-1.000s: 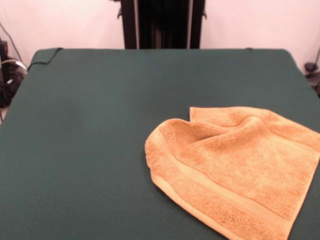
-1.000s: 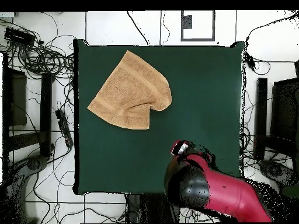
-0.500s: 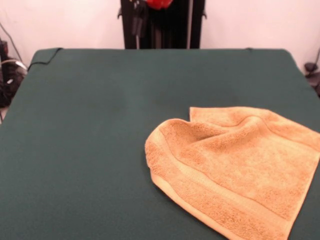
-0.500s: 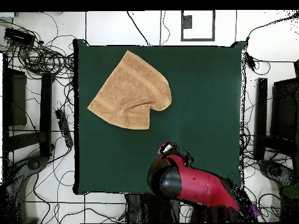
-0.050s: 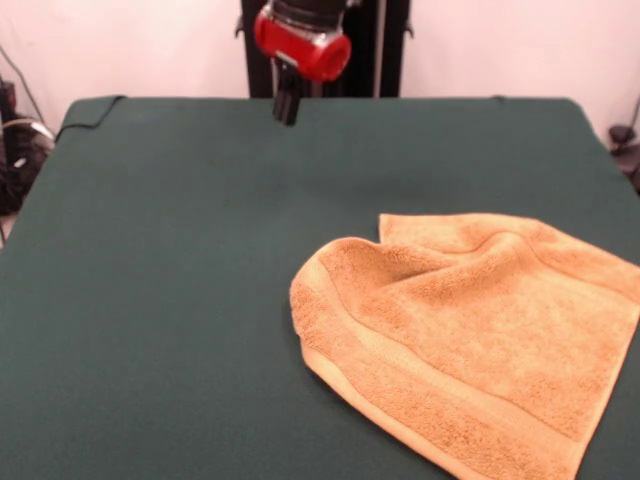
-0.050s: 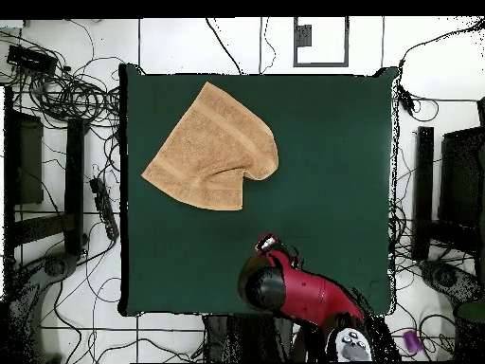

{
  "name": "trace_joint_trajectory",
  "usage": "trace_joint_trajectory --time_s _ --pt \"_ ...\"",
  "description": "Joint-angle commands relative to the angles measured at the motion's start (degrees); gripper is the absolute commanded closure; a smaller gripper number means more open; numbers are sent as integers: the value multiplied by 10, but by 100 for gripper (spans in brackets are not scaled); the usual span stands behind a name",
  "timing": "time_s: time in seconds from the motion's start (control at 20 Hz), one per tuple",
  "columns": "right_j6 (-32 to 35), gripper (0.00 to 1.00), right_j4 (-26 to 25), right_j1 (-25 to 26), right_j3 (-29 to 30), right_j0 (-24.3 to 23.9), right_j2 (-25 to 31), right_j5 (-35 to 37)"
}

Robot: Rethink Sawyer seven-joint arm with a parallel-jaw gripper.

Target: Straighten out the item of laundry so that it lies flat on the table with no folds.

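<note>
Towel [image 5: 470, 335]: orange-tan terry, at 4 o'clock on the green desk [image 5: 160, 300] in the front view, one corner folded under, rumpled | Claw [image 5: 287, 108]: at 12 o'clock, well apart, holding nothing, opening unclear | Progress: flattening not begun.

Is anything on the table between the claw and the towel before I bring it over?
Nothing visible. The claw hangs over the table near the robot's side, and only bare green cloth lies between it and the orange towel. The overhead view shows the same open stretch from claw to towel.
</note>
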Motion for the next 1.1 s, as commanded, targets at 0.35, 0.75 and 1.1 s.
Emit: trace_joint_trajectory --time_s 0.35,0.75,1.1 --pt "101 100 118 90 -66 68 24 14" --pt "-29 100 26 19 -103 25 87 132" --pt "-69 100 -31 -26 -115 -10 140 158"
